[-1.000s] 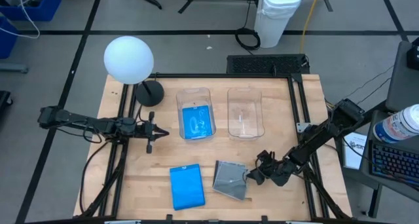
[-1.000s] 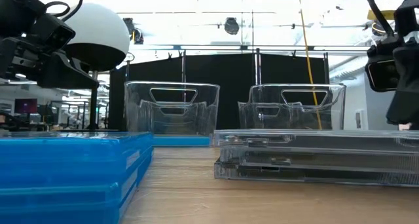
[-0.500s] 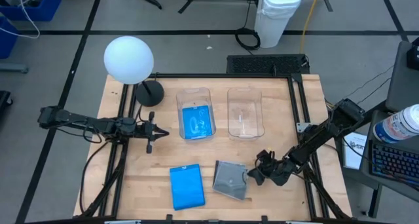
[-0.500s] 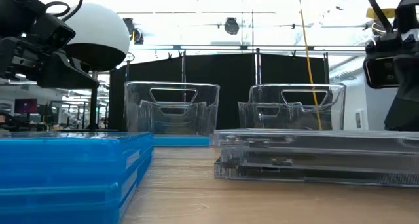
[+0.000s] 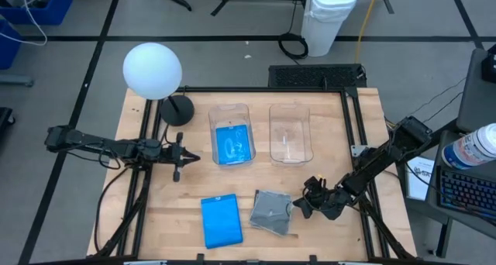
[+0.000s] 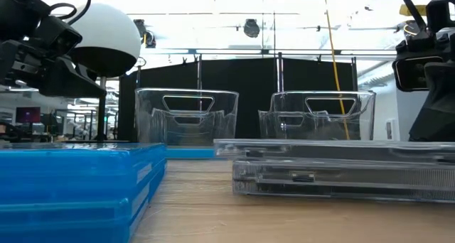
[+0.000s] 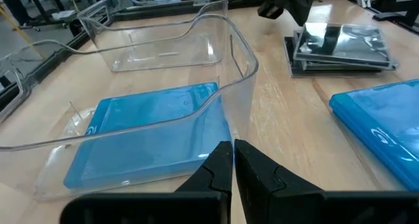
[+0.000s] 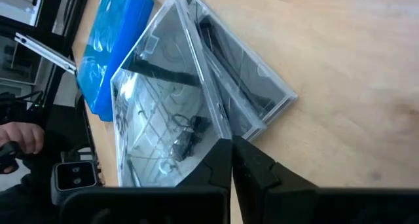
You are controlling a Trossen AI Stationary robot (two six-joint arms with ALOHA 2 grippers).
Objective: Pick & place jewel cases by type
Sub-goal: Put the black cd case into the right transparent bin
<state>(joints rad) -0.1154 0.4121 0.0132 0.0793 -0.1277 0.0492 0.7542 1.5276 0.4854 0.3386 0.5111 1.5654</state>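
white globe lamp [image 5: 152, 70] | two clear tubs [image 5: 232, 133] [image 5: 289, 132] | white bin [image 5: 330, 15]

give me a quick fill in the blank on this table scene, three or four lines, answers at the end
1. The left tub holds a ____ case.
2. The right tub holds ____ cases.
3. The right gripper has its fingers shut at the edge of the top case of the ____ stack.
4. The left gripper hangs beside the left tub with its fingers ____.

Missing words: blue; no; grey; shut
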